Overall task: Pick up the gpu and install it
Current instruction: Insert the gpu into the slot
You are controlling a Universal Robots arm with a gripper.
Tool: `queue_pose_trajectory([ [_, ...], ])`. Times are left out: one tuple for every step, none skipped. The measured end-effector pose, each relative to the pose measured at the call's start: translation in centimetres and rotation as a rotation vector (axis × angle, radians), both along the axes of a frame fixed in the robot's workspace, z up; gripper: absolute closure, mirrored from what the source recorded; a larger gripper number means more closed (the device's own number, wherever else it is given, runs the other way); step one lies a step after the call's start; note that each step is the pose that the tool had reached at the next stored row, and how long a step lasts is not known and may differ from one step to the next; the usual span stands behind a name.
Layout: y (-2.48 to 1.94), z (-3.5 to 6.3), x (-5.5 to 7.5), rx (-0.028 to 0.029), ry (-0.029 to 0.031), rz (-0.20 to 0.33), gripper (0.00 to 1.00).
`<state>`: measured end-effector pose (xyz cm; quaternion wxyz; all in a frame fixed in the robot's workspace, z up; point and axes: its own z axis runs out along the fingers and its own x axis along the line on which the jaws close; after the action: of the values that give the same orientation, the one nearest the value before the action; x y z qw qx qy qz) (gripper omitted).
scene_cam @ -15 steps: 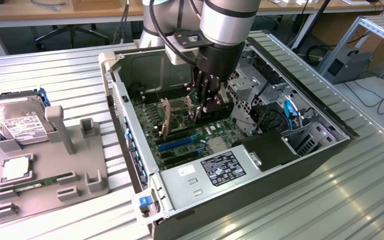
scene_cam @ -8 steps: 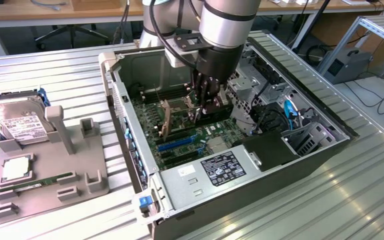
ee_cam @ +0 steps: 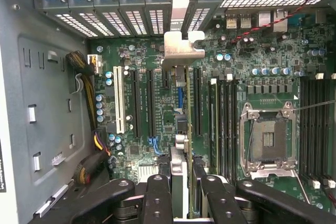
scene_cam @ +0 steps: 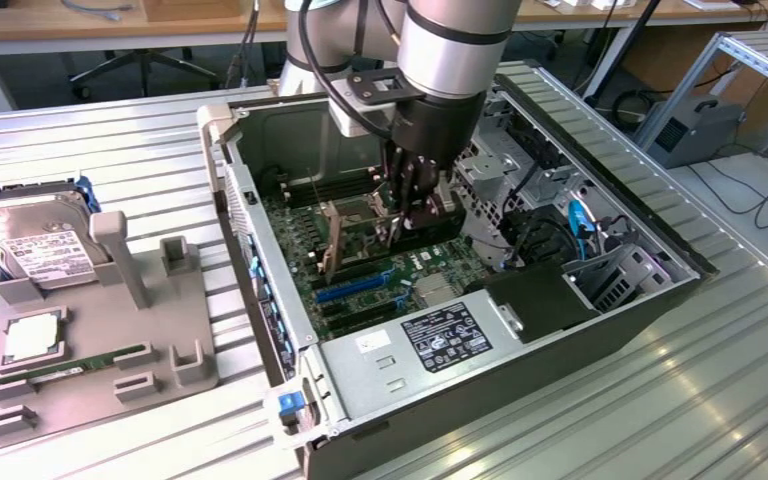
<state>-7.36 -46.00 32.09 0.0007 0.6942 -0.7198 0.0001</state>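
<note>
Gripper [scene_cam: 398,215] clenched on the gpu's [scene_cam: 337,240] top edge, deep inside the open computer case [scene_cam: 277,400], card standing on edge over the motherboard [scene_cam: 357,290], just beside the empty CPU socket [ee_cam: 268,140]. From the wrist, the gpu [ee_cam: 181,103] runs edge-on between the black fingers [ee_cam: 157,198], its pale metal bracket [ee_cam: 181,48] up at the case's rear slots. It looks light, stiff and thin, yet fragile; the bare top edge seems the safest hold. Brownish face, dark board. Outside the case, a gray fixture tray [scene_cam: 91,370] carries a hard drive [scene_cam: 44,250] and a RAM stick [scene_cam: 84,365].
</note>
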Motion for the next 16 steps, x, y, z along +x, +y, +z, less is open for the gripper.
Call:
queue_pose_trajectory([
  [0.00,-0.03,-0.01,0.0000,0.0000,0.000,0.73],
  [0.00,-0.04,-0.01,0.0000,0.0000,0.000,0.73],
  [-0.01,-0.13,-0.02,0.0000,0.0000,0.000,0.73],
  [-0.01,-0.20,-0.02,0.0000,0.0000,0.000,0.73],
  [-0.01,-0.21,-0.03,0.0000,0.0000,0.000,0.73],
  [-0.01,-0.23,-0.03,0.0000,0.0000,0.000,0.73],
  [-0.01,-0.25,-0.03,0.0001,0.0000,0.000,0.73],
  [-0.01,-0.26,-0.03,0.0000,0.0000,0.000,0.73],
  [-0.01,-0.35,-0.03,-0.0001,0.0000,0.000,0.73],
  [-0.01,-0.45,-0.03,0.0000,0.0000,0.000,0.73],
  [-0.01,-0.47,-0.03,0.0000,0.0000,0.000,0.73],
  [-0.01,-0.48,-0.03,0.0000,0.0000,0.000,0.73],
  [-0.01,-0.50,-0.03,0.0000,0.0000,0.000,0.73],
  [-0.01,-0.52,-0.03,0.0000,0.0000,0.000,0.73],
  [-0.01,-0.53,-0.03,0.0000,0.0000,0.000,0.73],
  [-0.01,-0.55,-0.03,0.0000,0.0000,0.000,0.73],
])
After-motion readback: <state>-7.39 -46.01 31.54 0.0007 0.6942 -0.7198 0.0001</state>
